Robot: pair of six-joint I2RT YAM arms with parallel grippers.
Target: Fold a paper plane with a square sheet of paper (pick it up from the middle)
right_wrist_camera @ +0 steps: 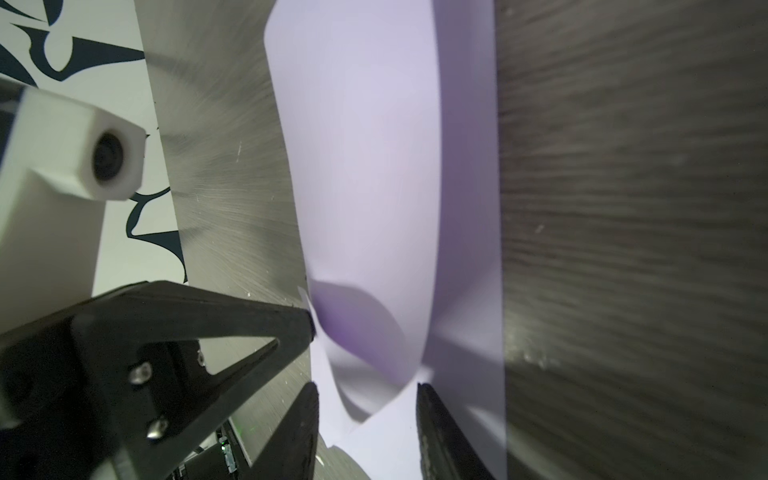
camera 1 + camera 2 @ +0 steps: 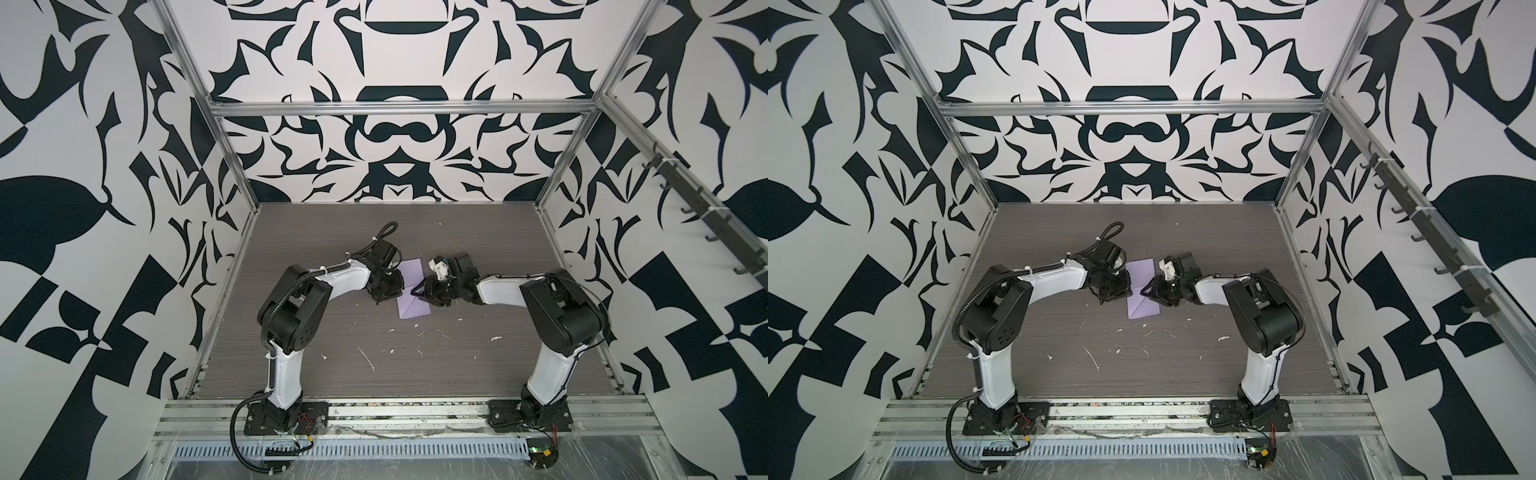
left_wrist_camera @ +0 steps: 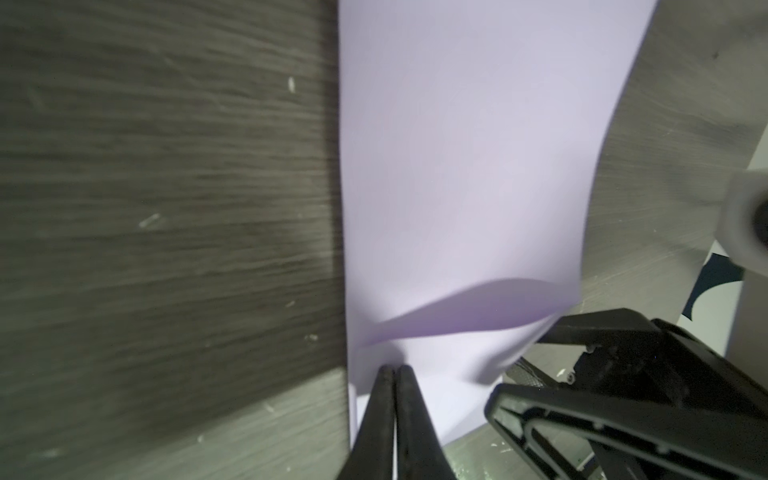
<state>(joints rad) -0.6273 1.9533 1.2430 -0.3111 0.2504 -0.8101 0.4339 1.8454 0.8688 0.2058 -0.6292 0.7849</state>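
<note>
I count a single thin lilac-purple paper sheet (image 2: 410, 308) and a single grey wood-grain table (image 2: 457, 374). There are two white-and-black robot arms, a left arm (image 2: 286, 370) and a right arm (image 2: 548, 370), each ending in one black two-fingered tool: the left tool (image 3: 394, 374) and the right tool (image 1: 368, 390). The small white flecks (image 2: 366, 360) come to ten or so, too tiny to count exactly, and the dark wall hooks (image 2: 686, 208) number at least five.

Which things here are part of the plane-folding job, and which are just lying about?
Job: purple paper sheet; left gripper, shut on its edge; right gripper, open astride its raised fold.
Lying about: white flecks scattered on the table.
</note>
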